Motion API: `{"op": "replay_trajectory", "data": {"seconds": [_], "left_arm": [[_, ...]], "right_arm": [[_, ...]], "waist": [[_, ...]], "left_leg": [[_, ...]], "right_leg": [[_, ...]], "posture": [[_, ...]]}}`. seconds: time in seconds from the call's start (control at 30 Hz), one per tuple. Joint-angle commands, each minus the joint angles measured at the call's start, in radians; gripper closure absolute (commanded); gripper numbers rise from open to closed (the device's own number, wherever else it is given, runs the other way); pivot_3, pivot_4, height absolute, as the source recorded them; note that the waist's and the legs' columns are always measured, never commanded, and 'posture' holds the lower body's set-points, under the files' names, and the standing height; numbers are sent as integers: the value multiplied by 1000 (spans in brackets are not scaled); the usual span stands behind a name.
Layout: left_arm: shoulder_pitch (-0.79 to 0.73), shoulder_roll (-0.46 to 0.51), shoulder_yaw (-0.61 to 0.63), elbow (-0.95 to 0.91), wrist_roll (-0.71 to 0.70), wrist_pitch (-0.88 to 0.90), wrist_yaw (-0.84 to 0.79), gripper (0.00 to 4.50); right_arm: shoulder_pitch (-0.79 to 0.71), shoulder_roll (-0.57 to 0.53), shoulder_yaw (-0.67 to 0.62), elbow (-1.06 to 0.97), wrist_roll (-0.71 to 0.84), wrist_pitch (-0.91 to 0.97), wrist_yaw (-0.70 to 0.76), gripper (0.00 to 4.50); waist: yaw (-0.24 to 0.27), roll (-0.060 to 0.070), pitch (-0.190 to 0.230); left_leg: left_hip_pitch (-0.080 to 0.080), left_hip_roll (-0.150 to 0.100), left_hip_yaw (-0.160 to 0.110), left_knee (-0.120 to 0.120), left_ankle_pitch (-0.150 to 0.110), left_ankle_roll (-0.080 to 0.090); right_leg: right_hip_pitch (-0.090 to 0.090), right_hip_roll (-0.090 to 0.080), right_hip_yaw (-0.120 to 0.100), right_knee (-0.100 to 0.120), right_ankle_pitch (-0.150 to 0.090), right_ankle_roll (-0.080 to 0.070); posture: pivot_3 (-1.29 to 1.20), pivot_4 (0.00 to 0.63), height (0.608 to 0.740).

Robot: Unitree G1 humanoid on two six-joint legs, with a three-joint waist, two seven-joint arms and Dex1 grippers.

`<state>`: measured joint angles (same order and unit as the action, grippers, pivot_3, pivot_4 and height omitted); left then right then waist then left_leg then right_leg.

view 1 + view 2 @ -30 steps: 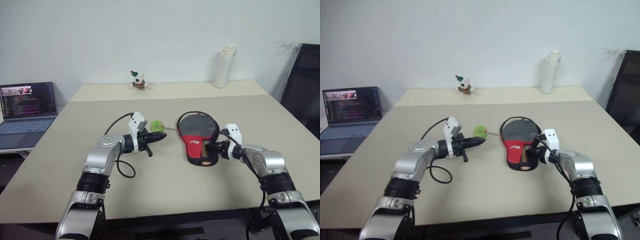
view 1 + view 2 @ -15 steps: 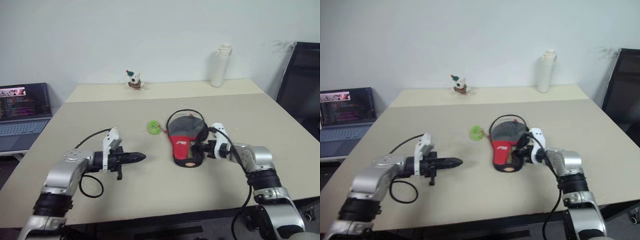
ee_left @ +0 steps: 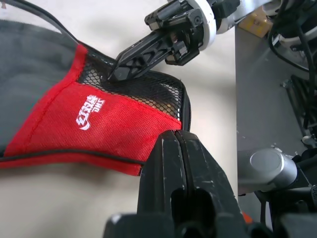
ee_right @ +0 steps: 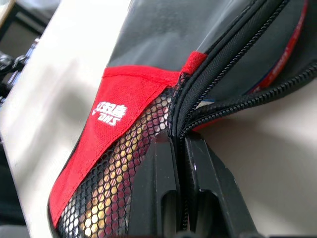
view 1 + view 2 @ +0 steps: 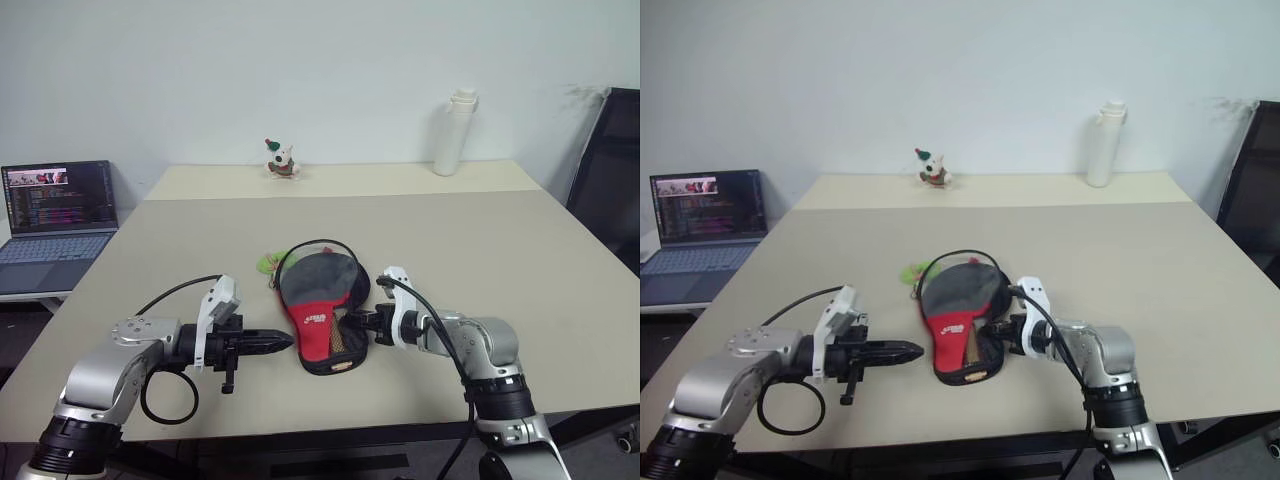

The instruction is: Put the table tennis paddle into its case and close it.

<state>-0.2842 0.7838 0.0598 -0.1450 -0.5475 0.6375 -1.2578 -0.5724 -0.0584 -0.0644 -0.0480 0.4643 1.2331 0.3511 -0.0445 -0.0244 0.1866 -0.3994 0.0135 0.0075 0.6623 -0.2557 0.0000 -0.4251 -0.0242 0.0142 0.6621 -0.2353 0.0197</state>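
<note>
The case (image 5: pixel 316 312) lies flat on the table (image 5: pixel 480 250), red side with white logo and black mesh pocket facing up, a green tag (image 5: pixel 267 262) at its far left. My right gripper (image 5: pixel 354 322) is shut on the case's zipper rim (image 4: pixel 184 115) at the narrow end; beyond the grip the zip gapes. A light wood tone shows through the mesh (image 4: pixel 119 198), the table tennis paddle's handle inside; its blade is hidden. My left gripper (image 5: pixel 287 341) is shut and empty, pointing at the case from just to its left, without touching it.
An open laptop (image 5: pixel 55 215) sits off the table's left side. A small toy figure (image 5: pixel 281 160) and a white bottle (image 5: pixel 455 132) stand at the far edge. A black chair (image 5: pixel 610 170) is at the right.
My right gripper has shut on the case's rim and dragged the case left and nearer. My left gripper has drawn back toward me and to the left, still shut.
</note>
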Motion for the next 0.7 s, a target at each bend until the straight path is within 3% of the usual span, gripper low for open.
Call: {"op": "replay_trajectory", "data": {"seconds": [0.03,0.33,0.7], "left_arm": [[1,17,13,-37,-23,2,1,4500],[6,34,2,-38,-26,-1,-21,4500],[0,42,-16,4,-8,-33,-65,4500]], "right_arm": [[40,52,-96,-126,17,75,-112,4486],[187,206,-240,-477,44,366,-240,4486],[334,267,-229,-631,140,381,-327,4486]], "waist": [[4,0,0],[14,0,0],[13,0,0]], "left_leg": [[0,0,0,0,0,0],[0,0,-1,0,0,0],[0,0,-1,0,0,0]], "right_leg": [[0,0,0,0,0,0],[1,0,-1,-1,-3,4],[1,0,-1,-2,-3,4]], "posture": [[0,150,740],[0,150,740],[0,150,740]]}}
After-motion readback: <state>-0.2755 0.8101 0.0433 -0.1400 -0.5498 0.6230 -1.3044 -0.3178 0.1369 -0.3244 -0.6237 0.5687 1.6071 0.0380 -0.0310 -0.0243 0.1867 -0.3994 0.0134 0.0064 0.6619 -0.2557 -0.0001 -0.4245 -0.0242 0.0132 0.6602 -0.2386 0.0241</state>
